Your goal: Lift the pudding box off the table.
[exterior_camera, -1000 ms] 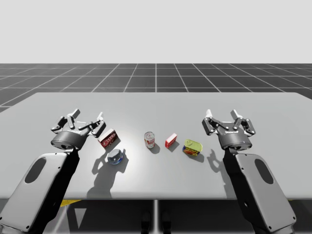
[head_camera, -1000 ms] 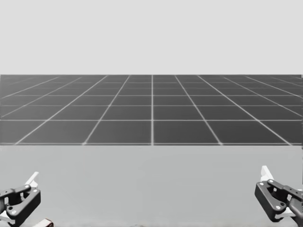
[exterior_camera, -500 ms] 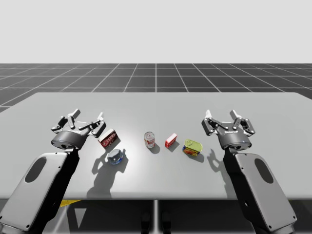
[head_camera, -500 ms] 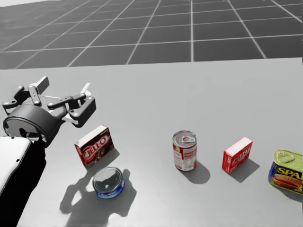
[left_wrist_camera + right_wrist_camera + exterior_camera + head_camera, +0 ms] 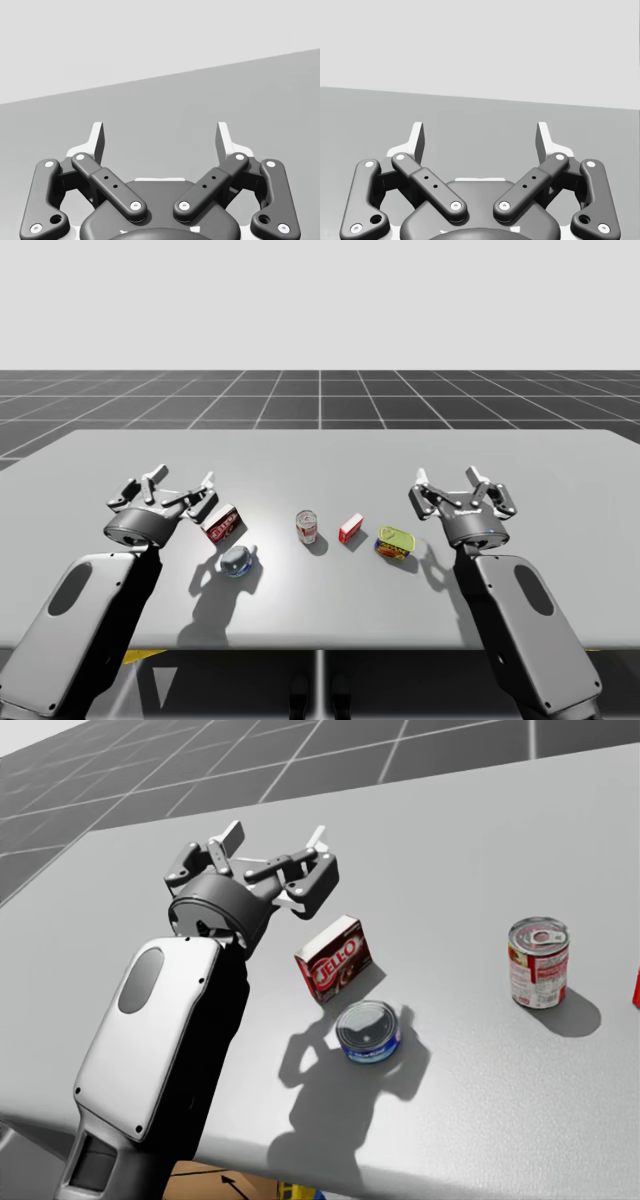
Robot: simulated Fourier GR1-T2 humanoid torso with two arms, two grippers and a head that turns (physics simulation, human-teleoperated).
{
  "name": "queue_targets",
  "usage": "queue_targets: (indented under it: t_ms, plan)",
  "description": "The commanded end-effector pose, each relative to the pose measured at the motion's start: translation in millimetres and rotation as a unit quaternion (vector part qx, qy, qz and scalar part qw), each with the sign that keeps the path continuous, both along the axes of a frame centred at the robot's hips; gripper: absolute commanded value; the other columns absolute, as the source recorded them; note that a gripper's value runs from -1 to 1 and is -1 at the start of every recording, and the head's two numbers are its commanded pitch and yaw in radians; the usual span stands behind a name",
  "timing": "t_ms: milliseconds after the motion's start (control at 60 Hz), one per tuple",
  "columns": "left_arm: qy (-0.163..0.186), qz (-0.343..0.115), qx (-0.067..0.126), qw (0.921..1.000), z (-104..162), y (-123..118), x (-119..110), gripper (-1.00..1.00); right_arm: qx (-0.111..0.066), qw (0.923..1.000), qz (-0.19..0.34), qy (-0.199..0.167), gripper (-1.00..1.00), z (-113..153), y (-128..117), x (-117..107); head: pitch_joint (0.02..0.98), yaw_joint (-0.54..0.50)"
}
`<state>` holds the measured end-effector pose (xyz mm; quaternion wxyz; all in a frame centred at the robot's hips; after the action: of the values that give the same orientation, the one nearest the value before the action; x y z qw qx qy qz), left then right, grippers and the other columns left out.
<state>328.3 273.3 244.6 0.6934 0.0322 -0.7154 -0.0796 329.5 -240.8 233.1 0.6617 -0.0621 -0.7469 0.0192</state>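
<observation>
Jaws stand spread wide and empty on our left gripper [image 5: 275, 840] and our right gripper [image 5: 450, 480] alike. The pudding box [image 5: 335, 960] stands on the table [image 5: 480, 850] just beside the left gripper, near the blue can [image 5: 368, 1030]. We should descend, straddle its flat faces squarely, then squeeze.

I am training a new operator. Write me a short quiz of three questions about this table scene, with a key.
1. True or false: my left gripper is open and holds nothing.
2. Which thing is nearest the pudding box? A the flat blue can; B the tall red can; C the small red box.
3. Fill in: my right gripper is ____.
Key: 1 true; 2 A; 3 open.
</observation>
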Motion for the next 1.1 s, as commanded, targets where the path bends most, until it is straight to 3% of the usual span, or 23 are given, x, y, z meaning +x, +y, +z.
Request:
queue_targets:
  t_ms: [17, 183, 283, 517, 600, 750, 850, 983, 1100]
  plan:
    - [0.019, -0.040, -0.021, 0.9988, 7, -5, -6, -1.00, -0.004, 1.0000, -0.001, 0.001, -1.00, -1, 1, 1, 0.795, 0.42]
    - [0.023, -0.078, -0.031, 0.9962, 23, -7, -25, -1.00, -0.006, 1.0000, -0.003, 0.001, -1.00, -2, 1, 1, 0.793, 0.42]
    - [0.043, -0.123, -0.038, 0.9908, 28, -3, -41, -1.00, -0.007, 1.0000, -0.003, 0.000, -1.00, -2, 0, 1, 0.791, 0.42]
    - [0.098, -0.169, -0.035, 0.9800, 16, 24, -67, -1.00, -0.007, 1.0000, -0.006, 0.000, -1.00, -2, 0, 1, 0.786, 0.42]
    - [0.115, -0.173, -0.042, 0.9773, 7, 35, -75, -1.00, -0.018, 0.9998, -0.012, -0.002, -1.00, -3, 0, 1, 0.785, 0.42]
    - [0.146, -0.166, -0.025, 0.9749, -18, 49, -80, -1.00, -0.019, 0.9998, -0.012, -0.003, -1.00, -3, 0, 1, 0.786, 0.42]
    - [0.164, -0.165, -0.026, 0.9723, -32, 56, -79, -1.00, -0.020, 0.9997, -0.014, -0.003, -1.00, -3, 0, 2, 0.787, 0.41]
    - [0.186, -0.161, -0.045, 0.9682, -54, 60, -69, -1.00, -0.021, 0.9997, -0.014, -0.004, -1.00, -3, 0, 2, 0.790, 0.41]
    - [0.196, -0.159, -0.040, 0.9667, -66, 59, -61, -1.00, -0.021, 0.9997, -0.014, -0.005, -1.00, -3, 0, 2, 0.790, 0.41]
